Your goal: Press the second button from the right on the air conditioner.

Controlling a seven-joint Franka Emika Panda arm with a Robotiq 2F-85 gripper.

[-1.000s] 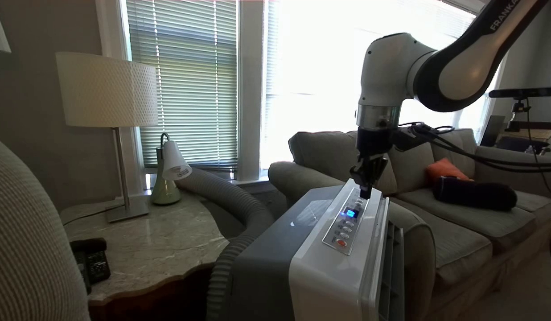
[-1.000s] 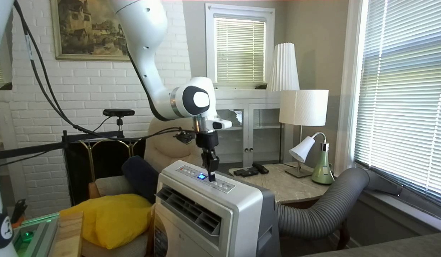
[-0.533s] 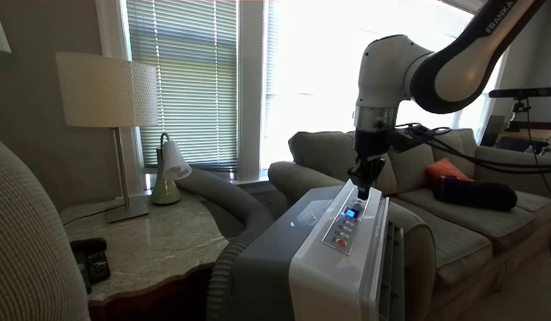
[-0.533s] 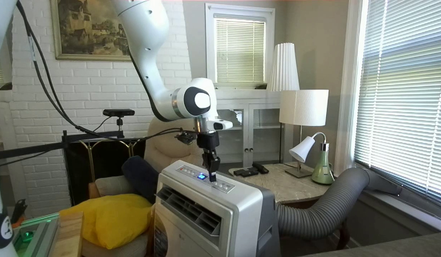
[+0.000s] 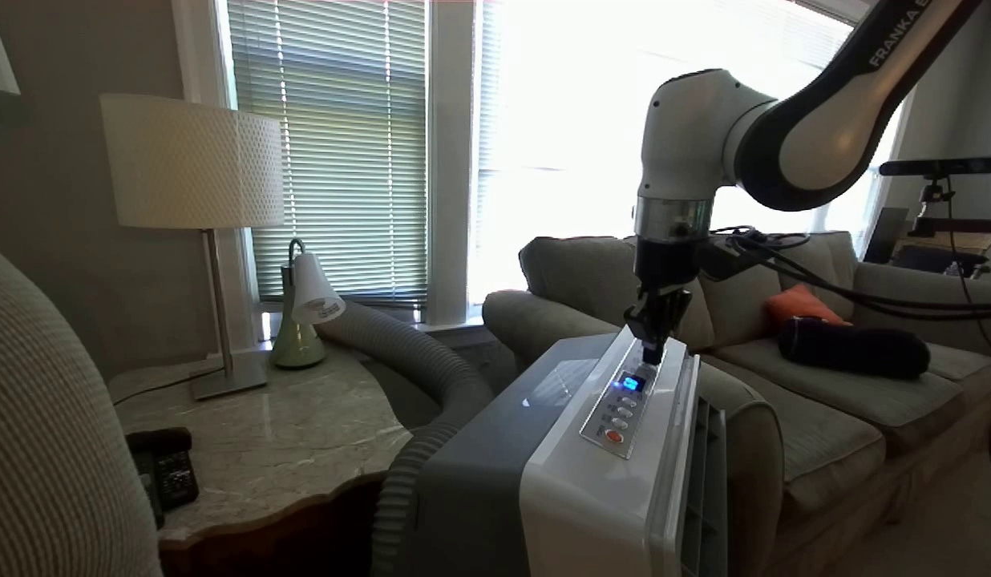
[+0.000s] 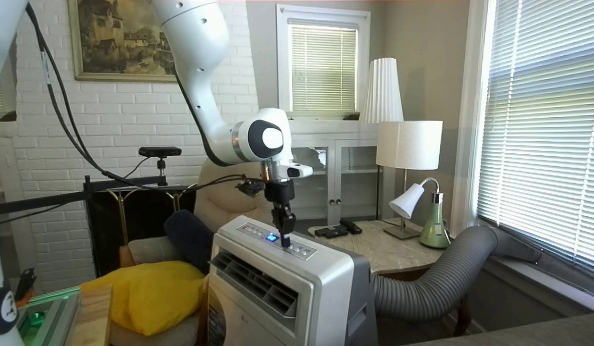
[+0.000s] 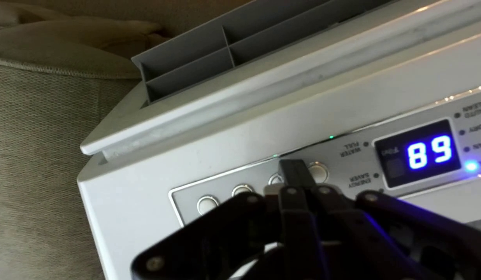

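The air conditioner [image 5: 592, 501] [image 6: 326, 276] is a grey unit with a white panel, seen in both exterior views. Its control strip [image 7: 225, 179] shows upside down in the wrist view, with a blue-lit display [image 7: 417, 153] reading 68. Past the display lies a row of round buttons. The end button [image 7: 207, 205] shows whole; the button beside it [image 7: 242, 189] is partly hidden by the finger linkage. My gripper [image 7: 295, 171] is shut and empty, pointing down. Its tips, also in both exterior views [image 5: 653, 355] [image 6: 286, 241], stand over the strip between the two buttons nearer the display, partly covering one. I cannot tell whether they touch.
A thick grey hose [image 6: 422, 293] runs from the unit toward the window. A grey sofa [image 5: 792, 401] stands beside the unit. A marble-topped table [image 5: 303, 425] holds a lamp [image 5: 195, 160], a small green lamp [image 5: 297, 349] and a phone [image 5: 175, 473]. A yellow cushion [image 6: 153, 293] lies near the unit.
My arm and gripper have come down a little, and the tips sit slightly lower over the strip. There is also a small sideways shift. The air conditioner has not moved.
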